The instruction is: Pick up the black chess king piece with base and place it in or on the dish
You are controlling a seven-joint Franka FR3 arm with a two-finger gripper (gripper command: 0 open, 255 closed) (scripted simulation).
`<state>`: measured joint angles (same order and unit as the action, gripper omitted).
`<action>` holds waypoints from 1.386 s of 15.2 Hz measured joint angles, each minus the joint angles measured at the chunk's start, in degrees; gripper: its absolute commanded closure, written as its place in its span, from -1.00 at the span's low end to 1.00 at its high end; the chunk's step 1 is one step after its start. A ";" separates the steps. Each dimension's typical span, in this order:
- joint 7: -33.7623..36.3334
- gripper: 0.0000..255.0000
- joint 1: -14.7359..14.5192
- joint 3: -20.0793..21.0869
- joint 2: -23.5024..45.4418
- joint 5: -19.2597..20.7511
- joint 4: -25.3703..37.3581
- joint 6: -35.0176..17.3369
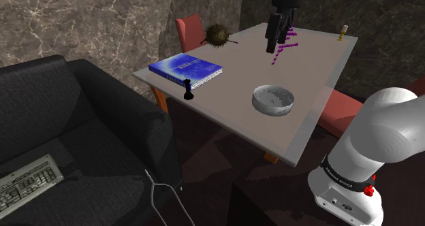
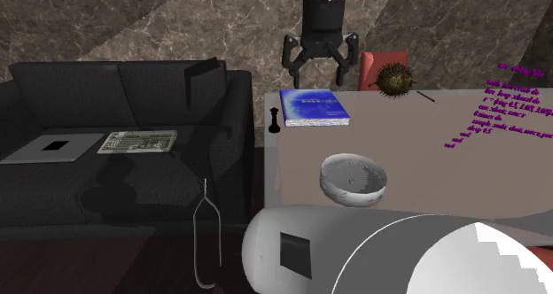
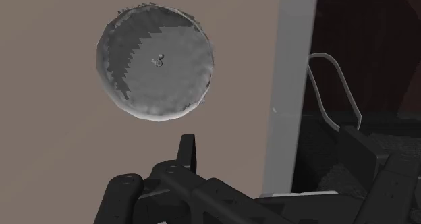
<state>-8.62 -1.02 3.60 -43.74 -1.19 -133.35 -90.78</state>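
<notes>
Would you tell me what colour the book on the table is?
Blue with paler patches; the flat blue book shows best in the shoulder view.

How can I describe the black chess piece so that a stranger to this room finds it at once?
Find the table beside the black sofa, then the blue book near its sofa-side edge. The chess piece stands upright beside that book. It alone is slim, black and standing; the book lies flat, the dish is round and grey.
</notes>
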 measured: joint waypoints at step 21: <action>3.87 -1.00 -1.35 5.11 40.24 -0.05 19.57 -19.83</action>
<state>-4.76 -2.36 8.71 -3.50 -1.23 -113.78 -110.61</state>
